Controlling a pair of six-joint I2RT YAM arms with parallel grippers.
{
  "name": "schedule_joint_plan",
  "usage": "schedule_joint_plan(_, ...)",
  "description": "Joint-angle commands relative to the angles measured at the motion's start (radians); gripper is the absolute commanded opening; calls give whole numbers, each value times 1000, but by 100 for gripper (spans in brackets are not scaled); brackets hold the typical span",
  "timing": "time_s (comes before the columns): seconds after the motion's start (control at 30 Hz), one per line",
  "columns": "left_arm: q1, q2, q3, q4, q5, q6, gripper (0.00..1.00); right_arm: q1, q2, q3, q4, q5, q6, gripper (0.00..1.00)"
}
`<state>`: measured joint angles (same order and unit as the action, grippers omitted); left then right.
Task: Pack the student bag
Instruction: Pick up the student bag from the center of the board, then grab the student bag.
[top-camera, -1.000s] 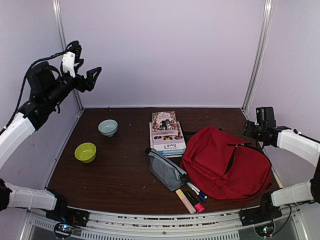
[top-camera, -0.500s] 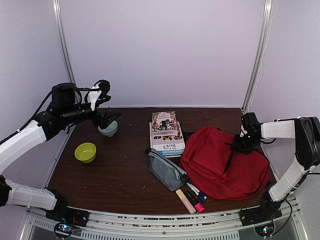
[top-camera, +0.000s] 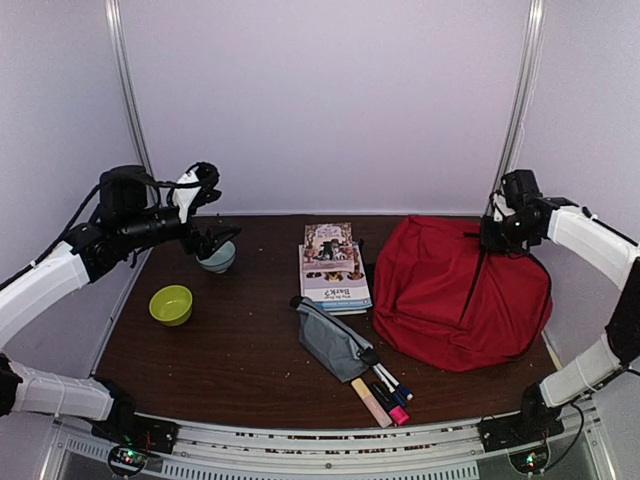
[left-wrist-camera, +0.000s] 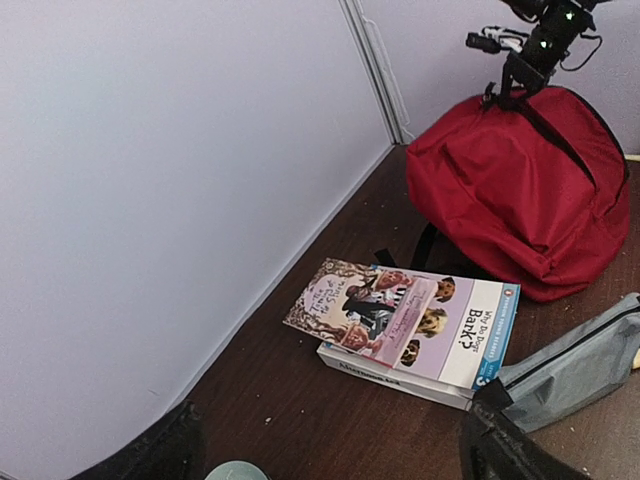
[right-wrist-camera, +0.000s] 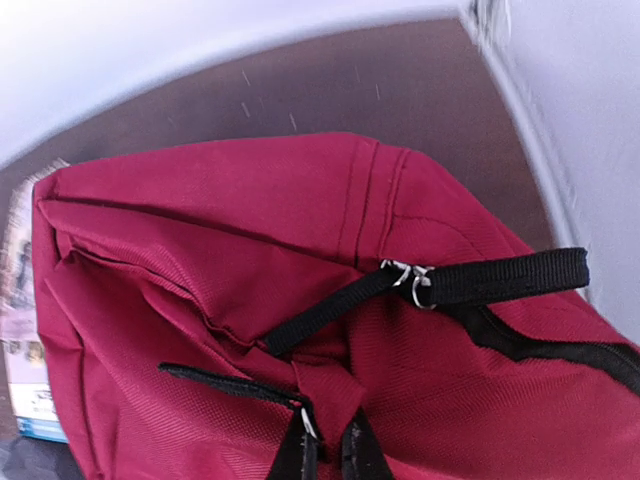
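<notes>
The student bag (top-camera: 455, 290), a big red backpack with black straps, stands pulled up on the table's right side. My right gripper (top-camera: 488, 238) is at the bag's top and shut on a fold of its red fabric. The right wrist view shows the two black fingertips (right-wrist-camera: 300, 455) pinching that fold on the bag (right-wrist-camera: 250, 260) beside a black strap. My left gripper (top-camera: 215, 240) hangs open at the back left, just over a pale blue bowl (top-camera: 217, 256), holding nothing. In the left wrist view the bag (left-wrist-camera: 510, 190) stands beyond the books.
Two stacked books (top-camera: 333, 262) (left-wrist-camera: 420, 320) lie at the middle back. A grey zip pouch (top-camera: 332, 340) (left-wrist-camera: 580, 360) lies in front of them, with several markers (top-camera: 385, 392) near the front edge. A green bowl (top-camera: 171, 304) sits at the left.
My right gripper has shut on the bag's top and lifted it, so the bag went from lying flat to standing. The left arm came down from high up to the pale blue bowl.
</notes>
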<state>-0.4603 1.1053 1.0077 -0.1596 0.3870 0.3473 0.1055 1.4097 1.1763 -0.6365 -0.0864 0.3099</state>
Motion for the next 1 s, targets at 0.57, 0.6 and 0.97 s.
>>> schedule_joint_plan(0.57,-41,85,231,-28,90,-100,87,260,-272,356,279,5,-599,0)
schedule_joint_plan(0.6,-53,86,248,-32,90,-99,87,289,-259,389,271,-32,-631,0)
schedule_joint_plan(0.97,-235,146,470,-132,99,-106,92,640,-109,485,337,-131,-993,0)
